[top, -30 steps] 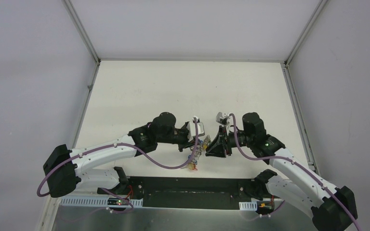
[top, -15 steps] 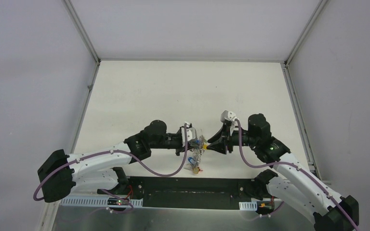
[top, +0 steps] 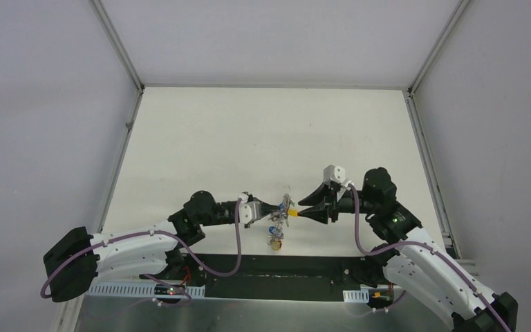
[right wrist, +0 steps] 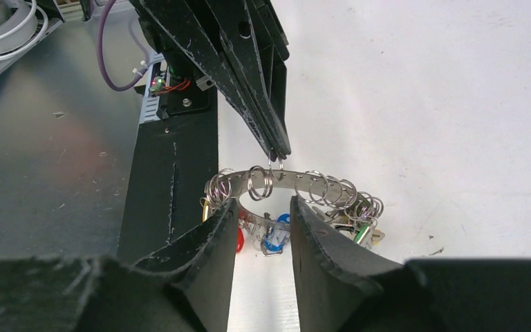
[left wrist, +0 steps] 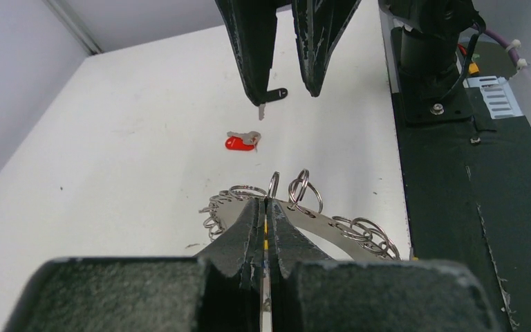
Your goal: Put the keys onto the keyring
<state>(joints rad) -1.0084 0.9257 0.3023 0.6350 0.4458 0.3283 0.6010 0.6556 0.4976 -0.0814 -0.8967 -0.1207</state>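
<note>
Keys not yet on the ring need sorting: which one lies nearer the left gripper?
The red-headed key: it lies on the table closer to the left gripper; the black-headed key is farther off, by the right gripper.

left claw (left wrist: pixel 266 204) pinches the keyring (left wrist: pixel 320 221); red key (left wrist: pixel 240 142) lies beyond.

White table (top: pixel 249 138) — a red-headed key (left wrist: pixel 242 142) lies flat on it.
</note>
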